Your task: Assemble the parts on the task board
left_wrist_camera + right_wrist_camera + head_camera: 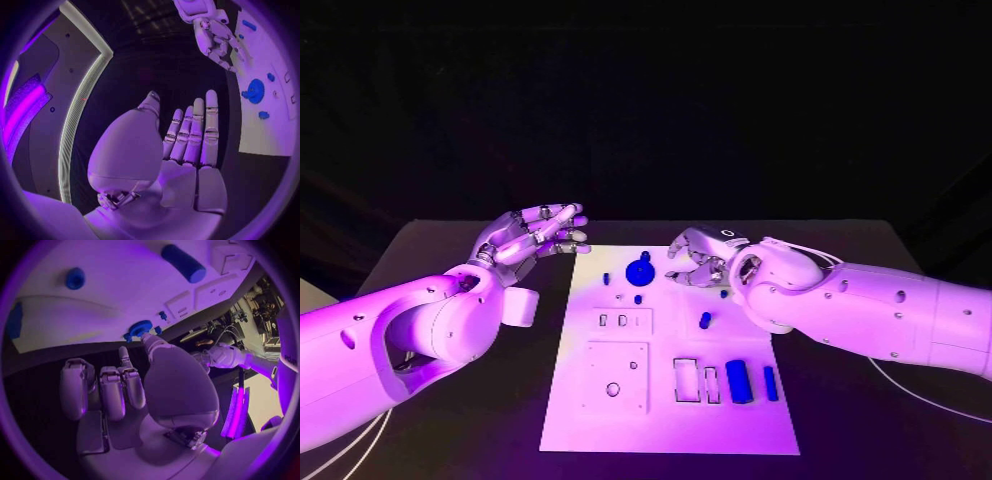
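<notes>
**Both hands bare at the far end of the board**

The left hand (531, 235) hovers over the dark tabletop (459, 250), just off the far left corner of the task board (668, 420). Its fingers (197, 130) are stretched out side by side and hold nothing. Open tabletop lies along the board's left edge, nearer the robot than this hand.

The white board runs lengthwise down the middle of the tabletop. At its far end sits a round blue part (640, 270), with a small blue peg (606, 279) to its left and a small blue piece (638, 298) just on its near side. Midway along lies another short blue piece (705, 320). Near the robot's end, a fat blue cylinder (738, 381) and a thinner blue bar (770, 383) lie side by side close to the right edge, next to two rectangular slots (697, 381). The left half carries a square panel (616, 376) with holes.

The right hand (700, 257) is over the board's far right corner, beside the round blue part and not touching it. Its fingers (115, 390) are loosely curled, apart, with nothing between them. The right forearm covers the board's right edge at mid-length, so what lies under it cannot be made out. A further blue piece (724, 293) shows only partly beside the wrist.
</notes>
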`<action>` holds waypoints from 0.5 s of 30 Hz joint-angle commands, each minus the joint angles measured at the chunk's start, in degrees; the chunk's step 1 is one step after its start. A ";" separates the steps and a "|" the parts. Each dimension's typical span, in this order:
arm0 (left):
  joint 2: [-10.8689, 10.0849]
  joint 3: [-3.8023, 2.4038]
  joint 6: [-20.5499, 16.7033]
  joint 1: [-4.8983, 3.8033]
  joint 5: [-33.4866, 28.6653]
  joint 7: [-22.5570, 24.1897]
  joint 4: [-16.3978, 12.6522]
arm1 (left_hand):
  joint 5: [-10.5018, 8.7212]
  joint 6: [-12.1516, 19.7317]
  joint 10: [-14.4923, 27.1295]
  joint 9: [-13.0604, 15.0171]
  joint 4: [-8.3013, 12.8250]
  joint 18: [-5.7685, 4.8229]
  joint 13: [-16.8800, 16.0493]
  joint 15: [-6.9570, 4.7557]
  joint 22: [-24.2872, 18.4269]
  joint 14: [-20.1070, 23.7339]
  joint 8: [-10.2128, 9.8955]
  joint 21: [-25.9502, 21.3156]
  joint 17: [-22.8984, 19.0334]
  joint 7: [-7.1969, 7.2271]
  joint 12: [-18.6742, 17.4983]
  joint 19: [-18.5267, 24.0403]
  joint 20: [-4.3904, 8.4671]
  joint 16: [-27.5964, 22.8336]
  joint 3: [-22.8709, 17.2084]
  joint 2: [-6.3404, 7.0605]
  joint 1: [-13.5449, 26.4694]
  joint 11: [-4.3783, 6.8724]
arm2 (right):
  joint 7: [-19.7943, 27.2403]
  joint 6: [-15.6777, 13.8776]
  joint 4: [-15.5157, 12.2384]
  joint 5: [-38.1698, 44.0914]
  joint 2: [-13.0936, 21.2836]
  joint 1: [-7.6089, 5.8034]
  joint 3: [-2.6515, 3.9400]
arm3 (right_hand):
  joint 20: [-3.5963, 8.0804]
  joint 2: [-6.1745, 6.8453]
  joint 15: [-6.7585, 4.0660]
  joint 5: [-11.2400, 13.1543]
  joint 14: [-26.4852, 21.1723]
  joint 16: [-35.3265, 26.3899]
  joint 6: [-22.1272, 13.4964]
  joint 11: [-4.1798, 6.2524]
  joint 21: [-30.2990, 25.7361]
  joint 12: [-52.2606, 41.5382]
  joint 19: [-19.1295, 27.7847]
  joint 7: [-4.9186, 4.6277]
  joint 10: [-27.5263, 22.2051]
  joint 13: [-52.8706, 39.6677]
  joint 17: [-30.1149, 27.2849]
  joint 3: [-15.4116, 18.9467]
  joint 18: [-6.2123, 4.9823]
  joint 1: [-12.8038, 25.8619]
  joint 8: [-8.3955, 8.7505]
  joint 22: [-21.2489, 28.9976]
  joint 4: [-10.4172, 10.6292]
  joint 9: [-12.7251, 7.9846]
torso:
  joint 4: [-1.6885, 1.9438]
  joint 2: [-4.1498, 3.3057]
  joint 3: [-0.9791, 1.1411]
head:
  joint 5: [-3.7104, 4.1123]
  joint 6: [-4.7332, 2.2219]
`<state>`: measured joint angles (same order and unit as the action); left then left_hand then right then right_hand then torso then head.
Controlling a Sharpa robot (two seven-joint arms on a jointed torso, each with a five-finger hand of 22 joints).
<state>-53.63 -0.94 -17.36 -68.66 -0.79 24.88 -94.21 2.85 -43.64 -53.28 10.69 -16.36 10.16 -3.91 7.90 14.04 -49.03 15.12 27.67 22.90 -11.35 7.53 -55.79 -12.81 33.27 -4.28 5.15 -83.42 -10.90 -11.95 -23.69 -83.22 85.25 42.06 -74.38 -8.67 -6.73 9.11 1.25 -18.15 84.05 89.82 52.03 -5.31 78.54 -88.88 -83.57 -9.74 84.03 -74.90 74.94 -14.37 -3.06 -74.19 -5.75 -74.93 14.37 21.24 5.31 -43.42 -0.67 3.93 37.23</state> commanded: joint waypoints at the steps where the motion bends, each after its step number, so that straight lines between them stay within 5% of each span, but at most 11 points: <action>1: 0.02 -0.04 0.93 -0.05 0.10 0.47 0.04 | -0.02 0.43 0.22 -0.09 0.02 -0.04 0.06 -0.14 0.06 0.35 -0.17 0.08 0.07 -2.75 -0.16 0.39 0.19 0.19 0.38 -0.25 -0.12 -0.13 | 6.15 -1.01 -1.68 -9.12 3.18 -0.75 0.13 | 0.08 0.35 -0.50 2.02 5.68 -0.09 0.17 0.30 -0.44 0.28 0.42 -0.05 4.40 -13.37 13.87 -0.90 -0.10 -1.08 0.00 -4.53 -0.35 0.02 | -0.49 0.17 0.07 | 0.14 -0.27; 8: 0.04 -0.03 1.10 -0.03 0.10 0.54 0.20 | -0.02 0.48 0.26 -0.10 0.01 -0.04 0.07 -0.13 0.16 0.49 -0.17 0.23 0.14 -2.77 -0.20 0.52 0.18 0.37 0.45 -0.28 -0.14 -0.14 | 11.53 3.02 -1.60 -16.64 10.04 -1.70 0.16 | 0.00 1.94 -0.41 4.34 5.54 -0.24 -0.04 0.19 -1.24 0.45 0.82 -0.17 4.21 -13.19 13.26 -2.18 -0.26 -4.12 0.14 -4.07 -2.39 0.01 | -1.28 0.39 0.40 | 0.46 -0.67; 15: 0.18 -0.01 1.25 0.00 0.10 0.55 0.29 | -0.02 0.48 0.26 -0.10 0.01 -0.04 0.07 -0.13 0.16 0.49 -0.17 0.23 0.14 -2.77 -0.20 0.52 0.18 0.37 0.45 -0.28 -0.14 -0.14 | 14.67 4.95 0.28 -18.59 14.09 -1.85 0.01 | 0.03 3.15 -0.46 4.26 5.59 -0.20 0.06 0.21 -0.92 0.13 0.62 -0.13 4.57 -13.58 13.47 -2.44 -0.16 -5.74 0.10 -4.46 -3.82 0.04 | -1.51 0.32 0.75 | 0.77 -0.56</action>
<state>-53.56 -0.92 -17.26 -68.65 -0.79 24.91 -93.87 2.85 -43.64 -53.28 10.65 -16.36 10.16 -3.91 7.69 14.15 -48.83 15.12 27.67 22.99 -11.35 7.53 -55.58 -12.59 33.27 -4.28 5.15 -83.42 -10.90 -1.37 -21.47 -83.15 69.59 56.00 -76.22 -8.64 -6.77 12.37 1.24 -13.97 84.04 89.81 52.06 -5.23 77.32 -88.67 -82.96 -9.76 83.94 -74.92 74.93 -16.84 -3.07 -79.48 -5.75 -74.92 10.88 21.24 3.96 -43.06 -0.10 4.61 36.62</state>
